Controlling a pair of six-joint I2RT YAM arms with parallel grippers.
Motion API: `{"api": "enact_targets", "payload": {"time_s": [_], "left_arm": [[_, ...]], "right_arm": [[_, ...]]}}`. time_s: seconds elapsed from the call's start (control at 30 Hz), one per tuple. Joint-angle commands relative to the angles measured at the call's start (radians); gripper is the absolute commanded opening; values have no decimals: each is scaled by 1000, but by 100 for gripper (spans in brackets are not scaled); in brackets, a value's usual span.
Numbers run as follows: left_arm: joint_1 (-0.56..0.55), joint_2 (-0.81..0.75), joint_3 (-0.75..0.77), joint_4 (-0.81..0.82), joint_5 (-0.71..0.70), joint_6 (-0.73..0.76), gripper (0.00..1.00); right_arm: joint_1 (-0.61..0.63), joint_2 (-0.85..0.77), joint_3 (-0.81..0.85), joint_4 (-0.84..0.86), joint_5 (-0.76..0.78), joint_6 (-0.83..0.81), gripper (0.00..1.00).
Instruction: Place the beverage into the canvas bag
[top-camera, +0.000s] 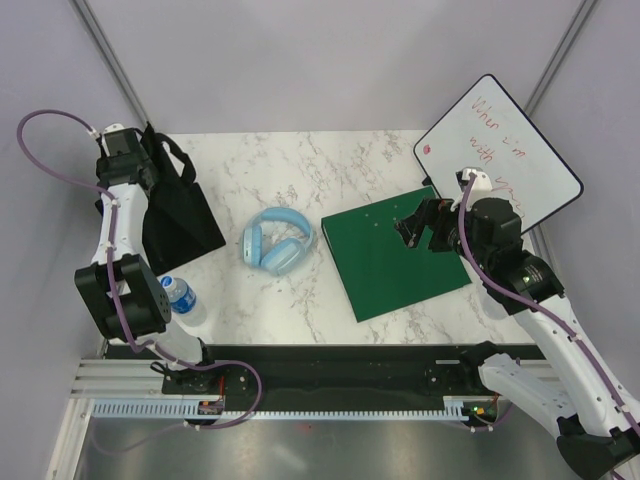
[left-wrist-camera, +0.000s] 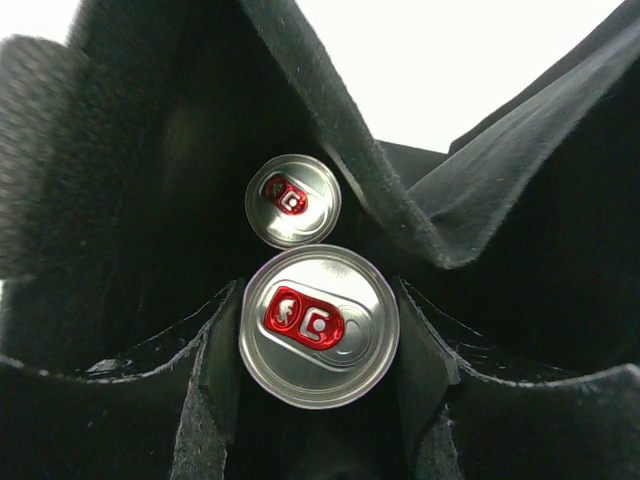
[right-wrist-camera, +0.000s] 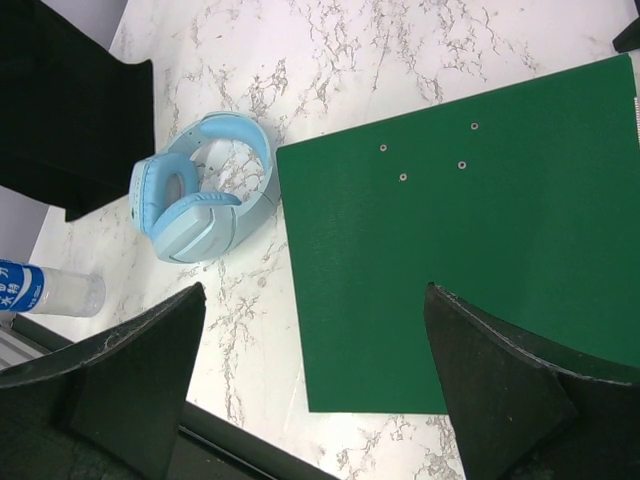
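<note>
At 10 o'clock on the desk (top-camera: 330, 160), inside the bag (top-camera: 185, 215), left claw (left-wrist-camera: 320, 345) is clamped on the can (left-wrist-camera: 320, 320), 2nd can (left-wrist-camera: 292, 200) at its 12 o'clock; slick thin alu, dents easy, prob. full & heavy, so squeeze mid-body; right claw (right-wrist-camera: 312, 310) gapes empty.

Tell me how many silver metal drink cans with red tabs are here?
2: the nearer can between the left gripper's fingers, the farther can deeper inside the black cloth bag. Others may be hidden.

Black bag (top-camera: 178, 208) far left, blue headphones (top-camera: 277, 240) centre, green binder (top-camera: 390, 262) right, whiteboard (top-camera: 497, 150) far right, water bottle (top-camera: 184, 298) near left
</note>
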Motion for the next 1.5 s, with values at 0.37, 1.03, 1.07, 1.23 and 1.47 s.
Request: {"api": "enact_targets", "payload": {"time_s": [0.37,1.03,1.07,1.23,1.47], "left_arm": [[1,37,-21,3,23,-47,52],[1,-44,146,-145,94,-49,87],[2,-47,175,-156,105,-47,87],[1,-99,244,-216,162,-38,87],[1,-203,270,-218,196,-56,90]], "right_arm": [[0,-25,-9,32,-4,10,97],[-2,-60,2,-33,-1,31,97],[-2,-62,2,-39,-1,31,98],[-2,-57,-1,-74,14,36,97],[-2,-40,5,-112,18,56,97]]}}
